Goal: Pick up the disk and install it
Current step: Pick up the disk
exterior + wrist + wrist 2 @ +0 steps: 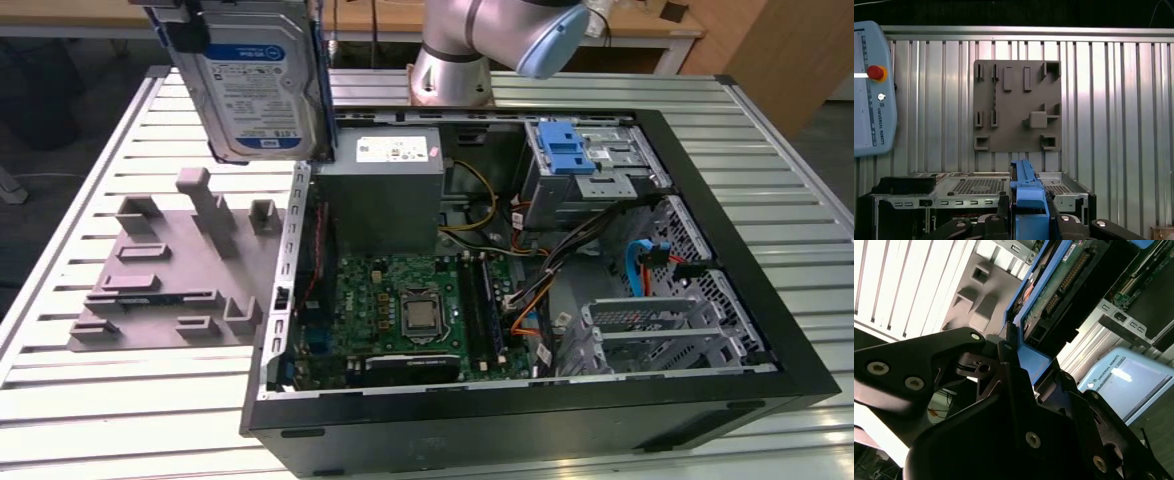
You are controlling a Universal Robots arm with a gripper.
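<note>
Gripping is confirmed at the near end. The end effector (1028, 209), bottom centre of the first wrist view, is clamped on the blue carrier rim of the disk (1026, 182), and no gap is seen between fingers and plastic. Only a narrow edge is held, so the hold is judged weak against twisting. Slow, smooth wrist moves are advised.

In the exterior view the disk is found at the upper left of the frame, hung upright with the label side toward the camera. It is lifted clear of the grey fixture plate (160, 270) at centre left. Its lower edge is near the upper-left corner of the computer case (534, 430), apart as far as can be told. Pick-up is judged done; install is not yet done.

Further in, the power supply (387, 190) is seen at upper centre, with the motherboard (400, 310) below it. An upper drive cage (587, 165) and a lower drive cage (661, 325) are seen at the right. Which one is meant cannot be told. Loose cables (627, 262) are strung between them and are judged the main snag risk. The disk is best kept high over the case wall and squared to the bay, with low force.

Farthest back, the slatted bench (107, 410) and the arm (447, 75) are seen at top centre.
</note>
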